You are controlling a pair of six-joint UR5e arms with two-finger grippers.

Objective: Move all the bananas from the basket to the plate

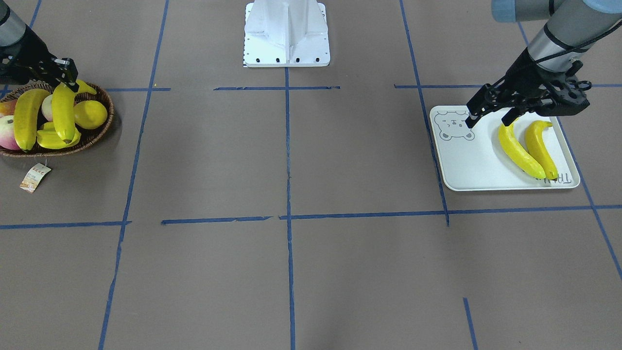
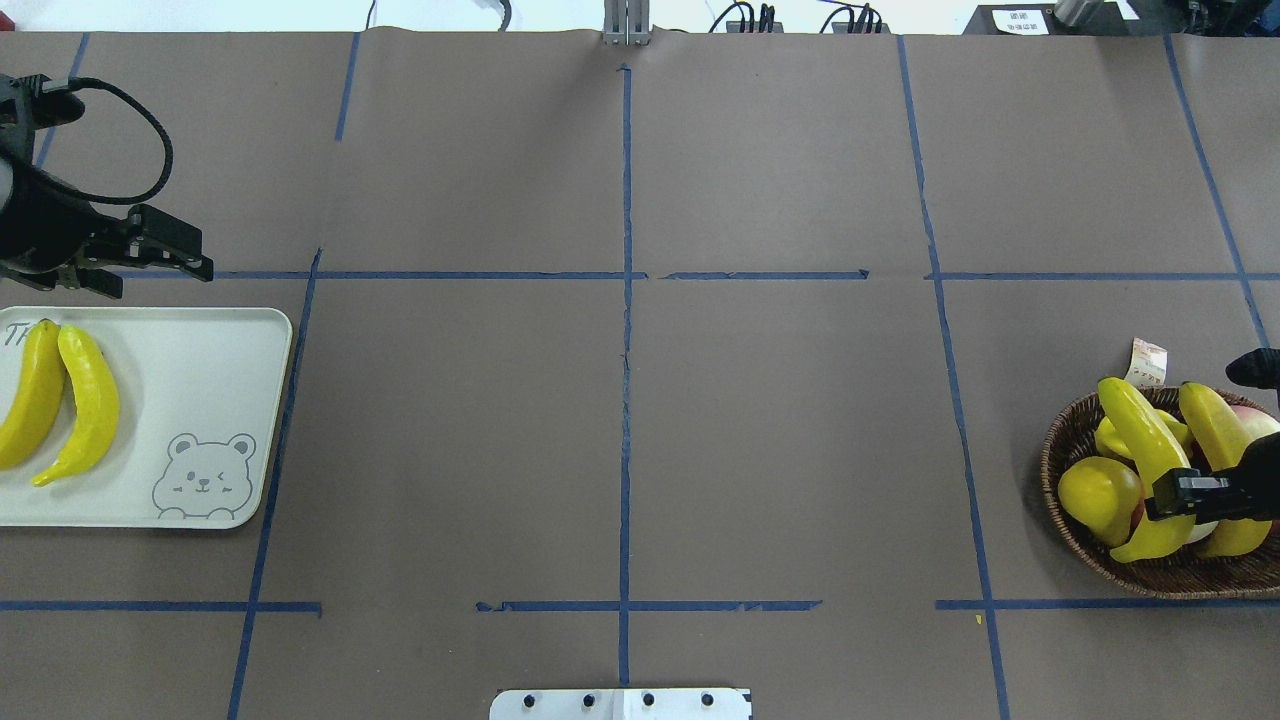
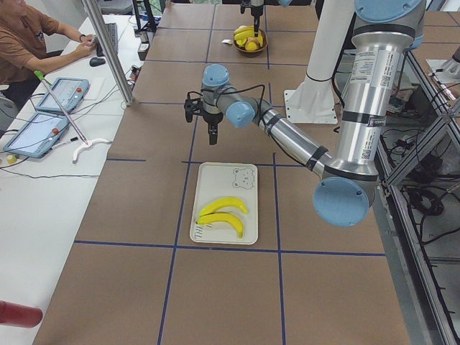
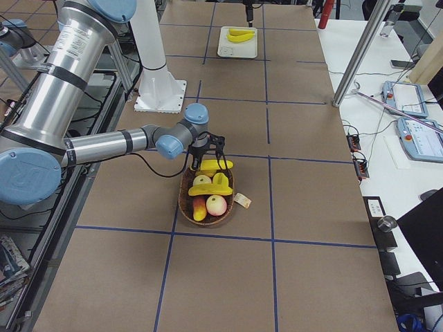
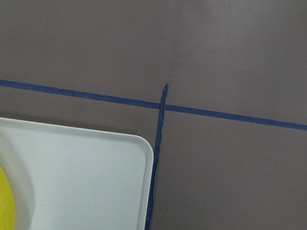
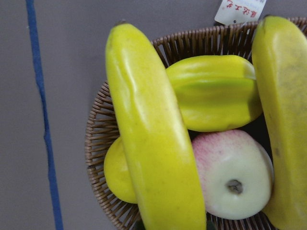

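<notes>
Two bananas [image 1: 520,150] [image 1: 539,148] lie side by side on the plate [image 1: 466,165], a pale tray with a bear drawing. My left gripper [image 1: 491,118] hovers open near a corner of the plate away from the robot base with nothing between its fingers. In the wicker basket [image 2: 1060,440], my right gripper [image 2: 1190,495] is shut on a banana [image 2: 1140,440], and the banana lies tilted across the other fruit. Another banana [image 2: 1215,430] rests beside it in the basket. In the right wrist view the held banana [image 6: 153,143] fills the middle.
The basket also holds a lemon [image 1: 90,114], a starfruit [image 1: 51,138] and pink-white apples [image 1: 7,131]. A paper price tag [image 1: 35,177] lies outside the basket. The white robot base [image 1: 286,34] stands mid-table. Blue tape lines cross the brown tabletop.
</notes>
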